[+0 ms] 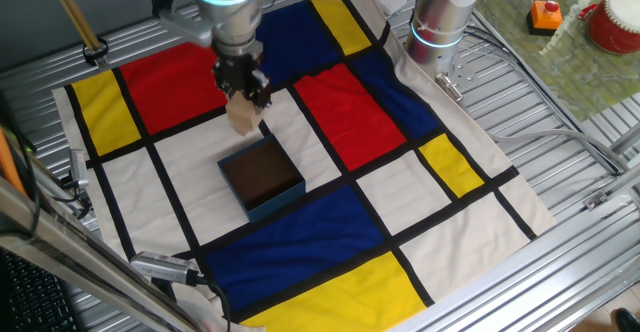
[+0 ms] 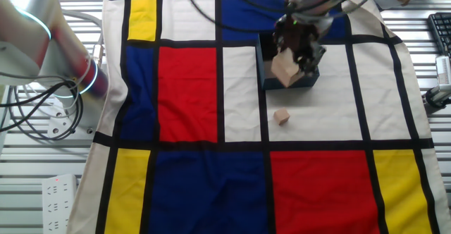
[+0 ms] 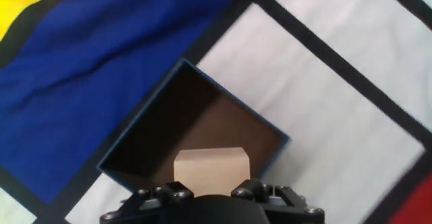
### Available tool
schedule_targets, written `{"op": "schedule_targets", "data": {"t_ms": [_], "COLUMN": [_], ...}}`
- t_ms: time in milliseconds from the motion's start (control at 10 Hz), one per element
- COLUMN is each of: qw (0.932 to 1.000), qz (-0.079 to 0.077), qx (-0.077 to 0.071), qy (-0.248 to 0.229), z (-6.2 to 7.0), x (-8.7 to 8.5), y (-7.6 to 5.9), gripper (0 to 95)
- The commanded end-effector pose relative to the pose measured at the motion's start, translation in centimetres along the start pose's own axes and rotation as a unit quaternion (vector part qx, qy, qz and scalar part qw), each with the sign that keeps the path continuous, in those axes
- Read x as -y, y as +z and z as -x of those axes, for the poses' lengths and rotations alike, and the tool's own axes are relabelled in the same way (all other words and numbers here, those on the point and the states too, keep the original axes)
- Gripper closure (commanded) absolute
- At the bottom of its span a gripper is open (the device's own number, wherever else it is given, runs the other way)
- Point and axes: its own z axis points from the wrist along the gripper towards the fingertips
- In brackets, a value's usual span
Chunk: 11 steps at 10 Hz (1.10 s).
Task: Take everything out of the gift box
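The gift box is dark blue outside and dark brown inside, and stands open on the patterned cloth. No contents show in it. My gripper is shut on a light-tan wooden block and holds it above the open box. In the other fixed view the held block hangs over the box. A second, smaller wooden block lies on a white square beside the box. In the hand view the held block sits between the jaws above the box.
The cloth has red, yellow, blue and white squares. A second arm's base stands at the cloth's far edge. An orange toy and a red pot sit at the far right. A keyboard lies off the cloth.
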Motion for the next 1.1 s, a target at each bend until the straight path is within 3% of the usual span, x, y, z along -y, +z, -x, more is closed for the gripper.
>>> {"op": "schedule_targets", "data": {"t_ms": [100, 300, 500, 700, 1100], "qw": [1.0000, 1.0000, 1.0000, 0.9998, 0.9999], "qz": [0.001, 0.000, -0.003, -0.005, -0.007], "qx": [0.001, 0.004, -0.005, -0.002, -0.008], "qy": [-0.003, -0.004, -0.003, -0.018, 0.012], "z": [-0.6, -2.7, -3.9, -5.0, -6.9], "x": [0.7, 1.7, 2.2, 2.9, 3.3], "y": [0.5, 1.8, 3.0, 3.7, 3.4], "gripper": [95.0, 95.0, 95.0, 95.0, 95.0]}}
